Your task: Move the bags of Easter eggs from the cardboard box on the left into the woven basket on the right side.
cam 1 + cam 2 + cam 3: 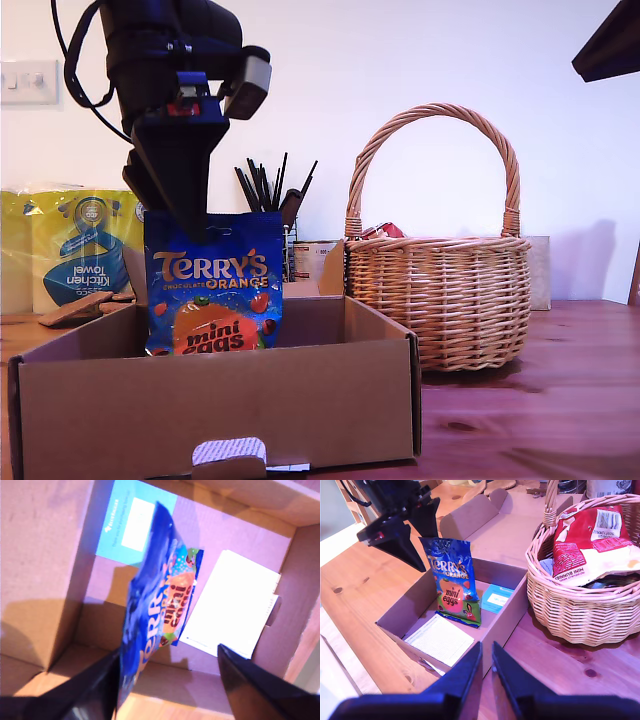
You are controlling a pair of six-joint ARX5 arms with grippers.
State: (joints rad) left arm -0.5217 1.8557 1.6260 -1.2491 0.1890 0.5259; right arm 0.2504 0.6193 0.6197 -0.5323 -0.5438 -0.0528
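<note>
while clamped by its top in first gripper (190,215), terry's bag (214,285) hangs upright inside box (330,400), bottom near floor. red bag (592,540) already in basket (570,605) beside box. no other bags visible in box. second gripper (486,667) idle, jaws nearly together.

Showing: 1 cardboard box (507,615), 1 woven basket (440,300), 2 egg bags — blue Terry's bag (213,285), red-and-white bag (590,540) — and 2 grippers
</note>
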